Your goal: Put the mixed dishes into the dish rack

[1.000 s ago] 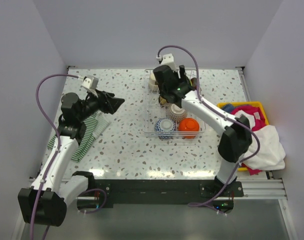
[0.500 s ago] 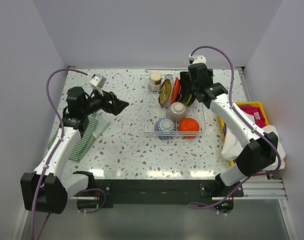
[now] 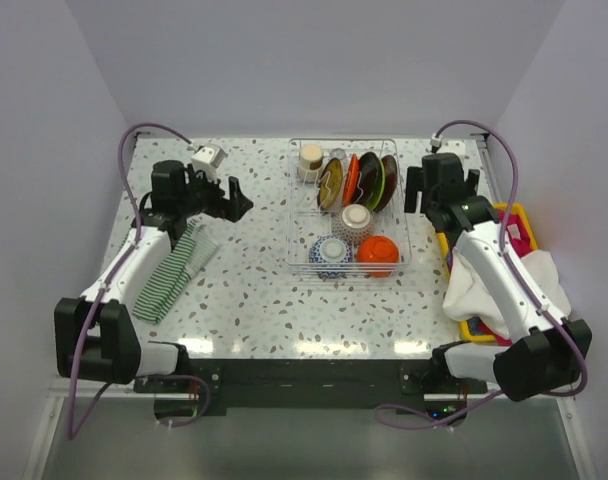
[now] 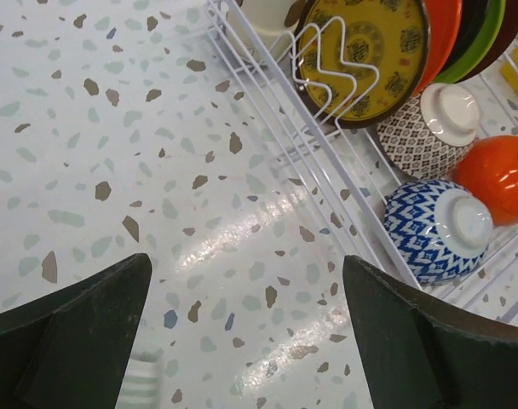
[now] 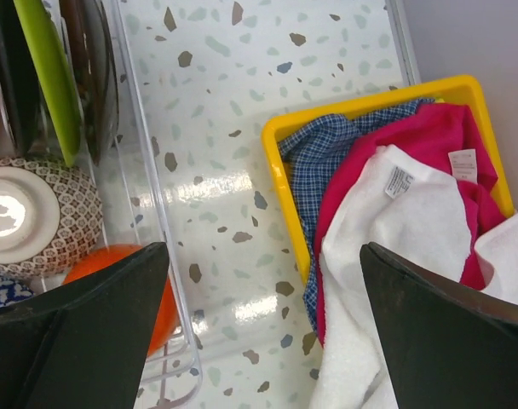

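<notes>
Terrazzo-topped table carries the dish rack, and the mixed dishes we can see all sit inside it. We spot none on the table around the rack.

Our left hand hangs to the left of the rack, fingers spread wide with only table showing between them. Our right hand hovers just right of the rack, over the strip between it and the yellow bin of cloths. It is equally spread and empty. We judge that both stand off because nothing is left to carry.

In the far half of the rack, plates stand on edge, leaning in the wire dividers that keep them apart. The yellow brown-patterned plate is leftmost, followed by an orange plate, a black plate and a lime green plate.

In the near half, a brown lattice bowl, a blue-white bowl and an orange bowl rest upside down, probably so that they drain. A beige cup occupies the far-left corner of the rack.

The green-white striped cloth lies well apart, left of the rack.
</notes>
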